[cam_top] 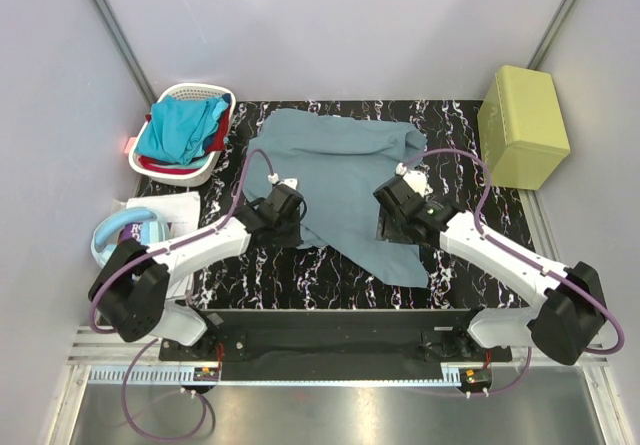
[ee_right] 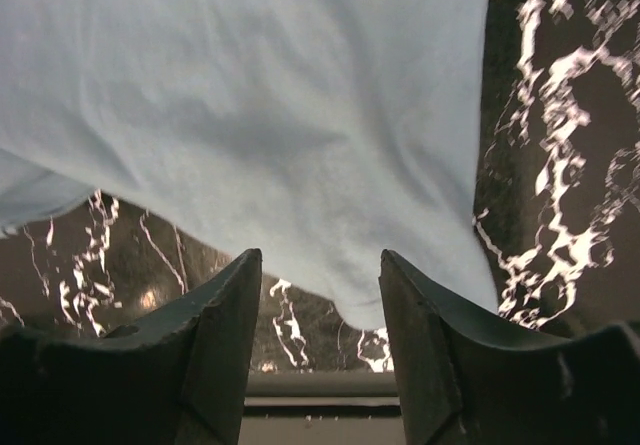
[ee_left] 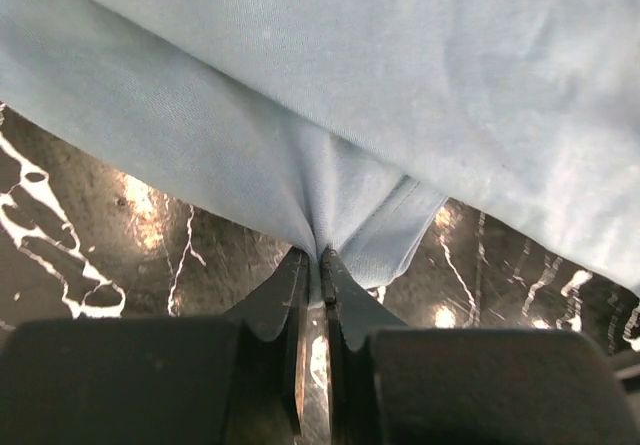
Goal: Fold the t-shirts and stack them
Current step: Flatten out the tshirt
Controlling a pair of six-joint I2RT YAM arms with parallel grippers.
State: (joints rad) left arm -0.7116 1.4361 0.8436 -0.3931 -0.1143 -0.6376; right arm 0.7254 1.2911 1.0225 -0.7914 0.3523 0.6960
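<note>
The grey-blue t-shirt (cam_top: 345, 180) is lying rumpled on the tabletop (cam_top: 300, 275) just right of the laundry basket (cam_top: 192, 92); soft, light and limp, it is likely going to sag unless taken by hem or corners. The left tool (ee_left: 318, 257) is pinching a thin fold of its edge, while the right tool (ee_right: 320, 265) is hanging half open over a corner farther from the basket, seemingly gripping nothing.

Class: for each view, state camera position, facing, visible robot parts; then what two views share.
Top external: above, behind robot, looking down at table, grey-blue t-shirt; left arm, right arm show.
Left wrist: on that wrist, facing t-shirt; left gripper shut on it.
Right wrist: likewise; right gripper open at hem.
All three share the t-shirt.
</note>
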